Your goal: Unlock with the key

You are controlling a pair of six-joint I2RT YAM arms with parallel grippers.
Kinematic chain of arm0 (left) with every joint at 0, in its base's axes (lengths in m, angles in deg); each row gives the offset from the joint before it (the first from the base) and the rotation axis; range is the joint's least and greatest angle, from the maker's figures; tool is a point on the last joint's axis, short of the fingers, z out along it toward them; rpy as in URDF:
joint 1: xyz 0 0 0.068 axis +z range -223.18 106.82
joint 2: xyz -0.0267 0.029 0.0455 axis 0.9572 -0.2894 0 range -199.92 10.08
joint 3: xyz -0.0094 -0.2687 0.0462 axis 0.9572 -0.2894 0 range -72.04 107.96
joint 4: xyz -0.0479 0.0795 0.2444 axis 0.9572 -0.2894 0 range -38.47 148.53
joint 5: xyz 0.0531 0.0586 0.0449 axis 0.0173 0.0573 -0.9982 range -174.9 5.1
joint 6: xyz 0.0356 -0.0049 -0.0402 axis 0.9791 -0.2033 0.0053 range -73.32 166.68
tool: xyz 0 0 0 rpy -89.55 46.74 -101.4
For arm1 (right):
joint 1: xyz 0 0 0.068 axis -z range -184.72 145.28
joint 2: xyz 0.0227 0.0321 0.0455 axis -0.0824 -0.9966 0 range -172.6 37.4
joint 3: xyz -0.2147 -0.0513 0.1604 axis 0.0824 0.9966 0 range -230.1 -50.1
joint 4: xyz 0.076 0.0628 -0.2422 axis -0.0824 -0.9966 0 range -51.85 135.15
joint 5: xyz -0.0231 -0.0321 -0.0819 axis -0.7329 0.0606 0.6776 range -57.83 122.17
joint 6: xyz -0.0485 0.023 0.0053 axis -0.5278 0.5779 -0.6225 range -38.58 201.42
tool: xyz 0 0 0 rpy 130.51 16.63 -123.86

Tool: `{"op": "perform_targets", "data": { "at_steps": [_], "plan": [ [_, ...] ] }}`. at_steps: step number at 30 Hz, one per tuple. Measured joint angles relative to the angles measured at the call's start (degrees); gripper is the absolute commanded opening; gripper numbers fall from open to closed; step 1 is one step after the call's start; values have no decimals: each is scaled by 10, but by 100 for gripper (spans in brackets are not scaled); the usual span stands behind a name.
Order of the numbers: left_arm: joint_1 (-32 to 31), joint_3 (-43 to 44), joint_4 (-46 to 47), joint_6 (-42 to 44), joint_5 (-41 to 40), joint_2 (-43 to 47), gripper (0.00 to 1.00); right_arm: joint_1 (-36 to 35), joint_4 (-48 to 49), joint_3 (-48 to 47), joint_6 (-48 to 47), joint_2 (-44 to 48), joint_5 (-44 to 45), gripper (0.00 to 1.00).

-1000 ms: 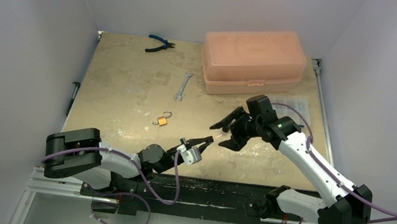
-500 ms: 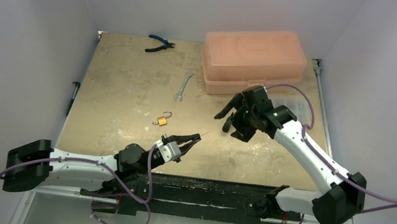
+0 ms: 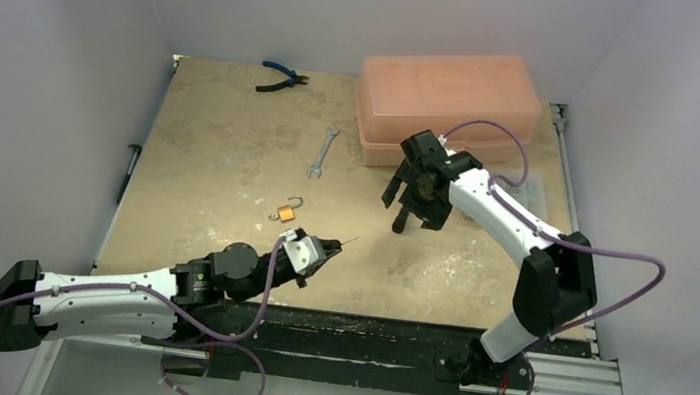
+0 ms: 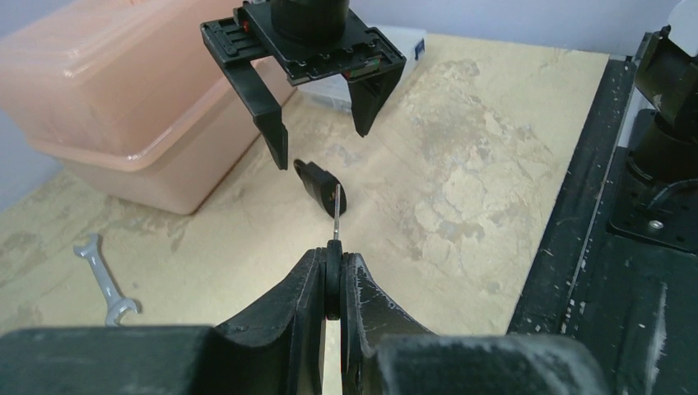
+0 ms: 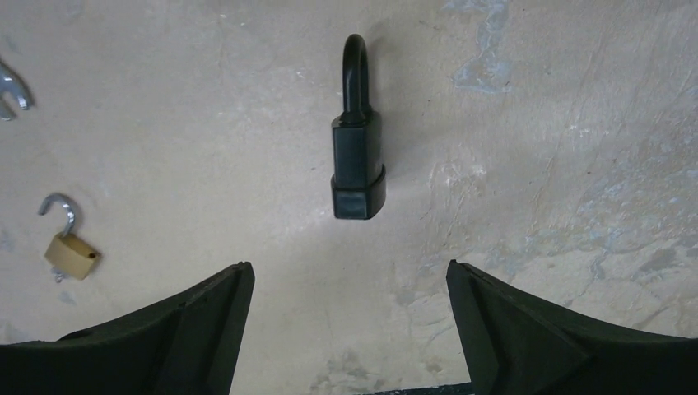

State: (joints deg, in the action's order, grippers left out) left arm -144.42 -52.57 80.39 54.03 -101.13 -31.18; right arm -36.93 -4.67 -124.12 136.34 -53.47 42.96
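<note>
Two changes | right gripper (image 5: 346, 271) spreads wide, empty, swings above flat-lying black metal padlock (image 5: 358, 160) | left gripper (image 4: 333, 280), clamping slim silver key (image 4: 337, 218), draws back left, away from it | likely next: grip padlock.

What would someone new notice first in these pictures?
A big pink box sits at the far right of the table. In front of it the right pincer hangs open over a black padlock lying flat, while the left pincer grips a thin key pointed toward that lock.
</note>
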Motion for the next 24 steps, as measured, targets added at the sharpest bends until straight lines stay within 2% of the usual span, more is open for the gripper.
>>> {"op": "perform_targets", "data": {
  "at_steps": [5, 10, 18, 24],
  "plan": [
    [0, 64, -102, -36, 0, -1, 0, 16, 2, -6, -25, -54, -1, 92],
    [0, 80, -166, -53, 13, 2, 0, 26, 8, -14, -39, -81, -1, 89],
    [0, 78, -210, -59, 28, 35, 0, 30, 24, -27, -50, -115, -7, 83],
    [0, 78, -212, -62, 30, 47, 0, 48, 45, -28, -52, -140, -20, 67]
  ]
}}
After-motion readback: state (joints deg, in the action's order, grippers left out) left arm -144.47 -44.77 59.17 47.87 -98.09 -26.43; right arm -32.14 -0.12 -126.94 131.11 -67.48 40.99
